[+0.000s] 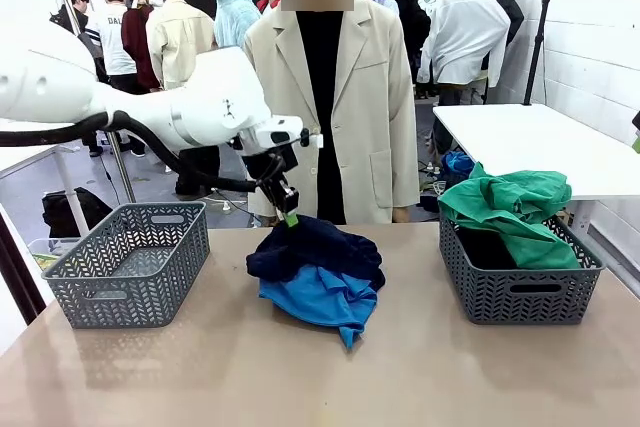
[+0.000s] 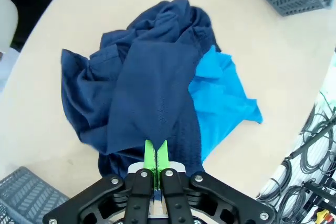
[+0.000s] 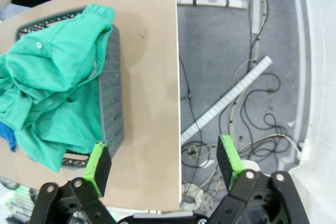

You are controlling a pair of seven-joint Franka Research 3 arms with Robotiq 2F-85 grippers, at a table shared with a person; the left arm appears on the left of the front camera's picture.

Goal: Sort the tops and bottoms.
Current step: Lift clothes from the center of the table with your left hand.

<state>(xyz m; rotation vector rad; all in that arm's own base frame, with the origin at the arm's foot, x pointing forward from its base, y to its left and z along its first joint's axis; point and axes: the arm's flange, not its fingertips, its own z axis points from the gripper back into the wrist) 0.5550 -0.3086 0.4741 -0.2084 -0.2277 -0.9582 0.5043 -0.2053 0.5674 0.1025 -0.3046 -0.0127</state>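
Observation:
A dark navy garment (image 1: 315,248) lies bunched mid-table on top of a bright blue garment (image 1: 322,299). My left gripper (image 1: 290,217) is shut on a pinch of the navy cloth at the pile's far edge. The left wrist view shows its green pads (image 2: 156,157) pressed together on a fold of the navy garment (image 2: 152,93), with the blue garment (image 2: 218,95) to the right. An emerald green garment (image 1: 515,212) drapes over the right basket (image 1: 520,287), and something black (image 1: 487,249) lies under it. My right gripper (image 3: 164,161) hangs open beyond the table's right edge, near the green garment (image 3: 50,93).
A grey basket (image 1: 130,267) stands at the left with nothing showing inside. A person in a beige coat (image 1: 345,97) stands at the far side behind the pile. A white table (image 1: 540,142) is at the back right. Cables lie on the floor (image 3: 247,77) off the table's right edge.

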